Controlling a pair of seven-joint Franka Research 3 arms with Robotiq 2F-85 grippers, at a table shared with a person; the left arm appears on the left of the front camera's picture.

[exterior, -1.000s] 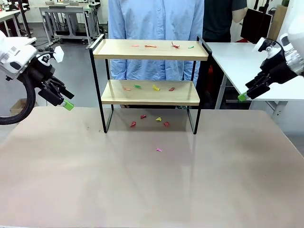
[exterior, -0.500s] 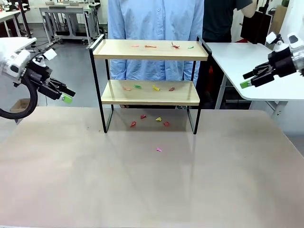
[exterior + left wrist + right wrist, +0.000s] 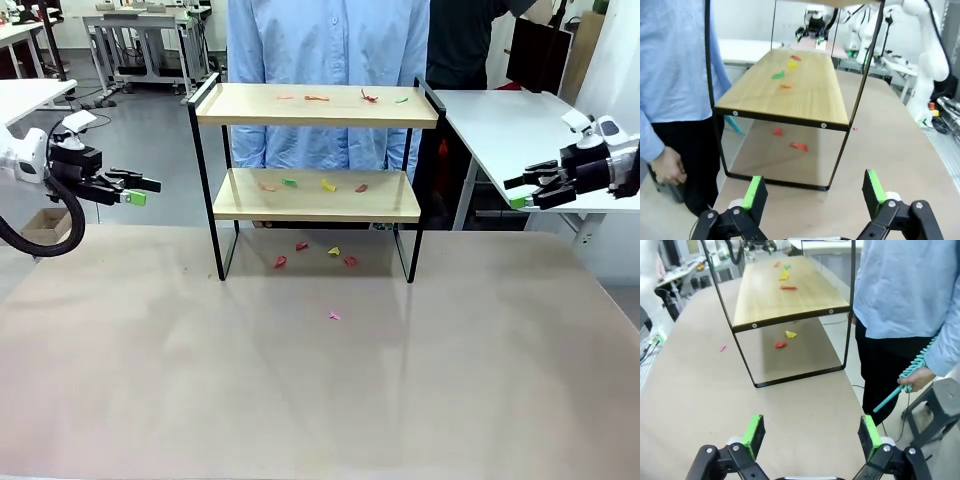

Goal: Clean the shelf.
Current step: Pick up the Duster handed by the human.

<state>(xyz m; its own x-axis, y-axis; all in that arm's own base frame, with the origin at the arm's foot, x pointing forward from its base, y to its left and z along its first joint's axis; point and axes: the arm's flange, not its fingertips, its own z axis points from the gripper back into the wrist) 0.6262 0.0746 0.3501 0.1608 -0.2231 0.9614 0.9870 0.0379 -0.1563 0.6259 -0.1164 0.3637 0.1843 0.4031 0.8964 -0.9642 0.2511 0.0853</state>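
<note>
The shelf (image 3: pixel 318 104) stands at the far middle of the tan table, two wooden boards in a black frame. Small coloured scraps (image 3: pixel 316 98) lie on its top board, more on the lower board (image 3: pixel 316 195) and on the table beneath (image 3: pixel 300 245); a pink scrap (image 3: pixel 335 315) lies in front. My left gripper (image 3: pixel 143 191) hovers open left of the shelf, level with the lower board. My right gripper (image 3: pixel 514 193) hovers open on the right side. Each wrist view looks along the lower board (image 3: pixel 790 90) (image 3: pixel 785 295) between open green-padded fingers (image 3: pixel 754 192) (image 3: pixel 754 435), nothing held.
A person in a light blue shirt (image 3: pixel 330 40) stands right behind the shelf, one hand (image 3: pixel 912 375) holding a teal coiled cable. A white table (image 3: pixel 500 130) adjoins at the back right. Broad bare tabletop (image 3: pixel 300 400) lies in front of the shelf.
Both grippers have swung from pointing down-inward to pointing level at the shelf's two ends, the arms drawing outward. They stay open. The scraps and the shelf have not moved.
</note>
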